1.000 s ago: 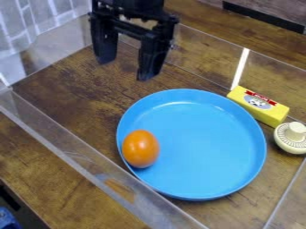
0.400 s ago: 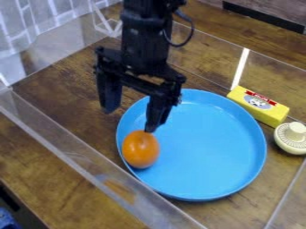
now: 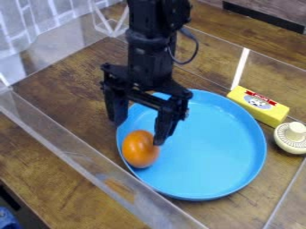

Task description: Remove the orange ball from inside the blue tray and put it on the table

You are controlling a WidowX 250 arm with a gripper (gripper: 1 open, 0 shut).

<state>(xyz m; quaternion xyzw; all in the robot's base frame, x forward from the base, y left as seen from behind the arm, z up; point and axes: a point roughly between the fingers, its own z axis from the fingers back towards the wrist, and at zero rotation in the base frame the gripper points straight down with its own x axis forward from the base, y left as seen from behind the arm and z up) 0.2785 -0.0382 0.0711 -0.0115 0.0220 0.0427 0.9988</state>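
The orange ball [image 3: 140,149] lies inside the blue tray [image 3: 221,152], against its left rim. My gripper [image 3: 141,125] hangs open just above the ball, pointing straight down. One dark finger [image 3: 118,109] is over the table left of the tray rim, the other [image 3: 165,125] is over the tray to the ball's right. The ball sits below the gap between them and nothing is held. The dark wooden table [image 3: 60,134] spreads out to the left of the tray.
A yellow block [image 3: 259,106] and a cream ribbed disc [image 3: 291,137] lie right of the tray. Clear acrylic walls [image 3: 84,170] edge the table at the front and left. An upright white strip [image 3: 242,67] stands behind the yellow block.
My gripper has come down and forward from the back of the table to just above the ball, jaws still open. The ball and tray have not moved.
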